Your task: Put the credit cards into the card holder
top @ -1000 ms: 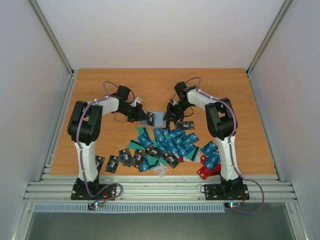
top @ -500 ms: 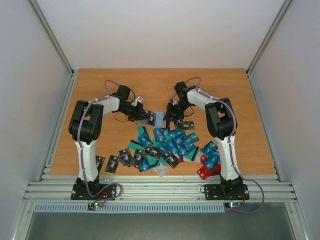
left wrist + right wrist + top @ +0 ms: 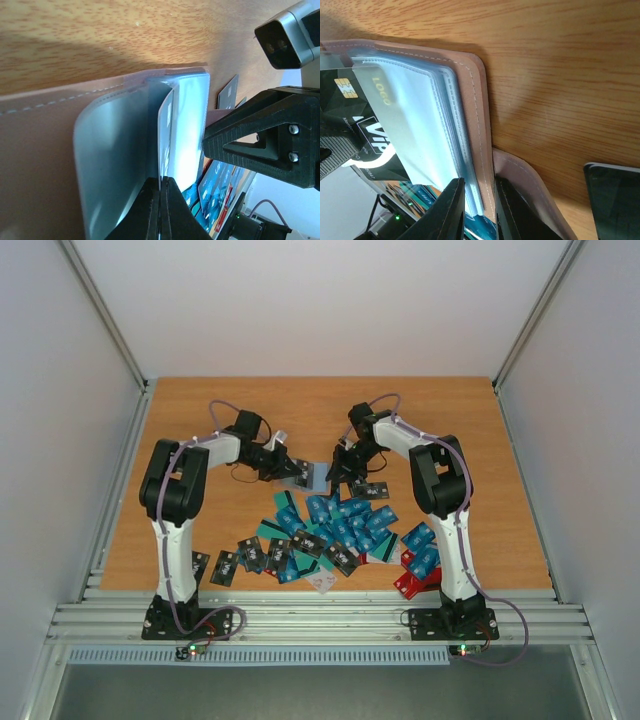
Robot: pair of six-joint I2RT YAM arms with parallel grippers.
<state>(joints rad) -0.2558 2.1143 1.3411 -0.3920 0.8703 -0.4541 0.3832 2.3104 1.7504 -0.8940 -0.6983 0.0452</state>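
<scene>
Sliding a card (image 3: 166,120) into the holder (image 3: 45,150), mid-worktop (image 3: 200,420).
My left gripper (image 3: 160,200) pinches the card and my right gripper (image 3: 477,192) clamps the holder's edge. The card needs to stay square to the pocket (image 3: 190,125), with a slow push.

The place is a robotics laboratory, a closed test cell. Plain white walls (image 3: 320,300) with aluminium frame posts (image 3: 103,310) surround a wooden table (image 3: 300,405). The left arm (image 3: 170,500) and the right arm (image 3: 440,490) are bolted to grooved aluminium rails (image 3: 320,618), and cables (image 3: 523,628) run from their bases.
</scene>
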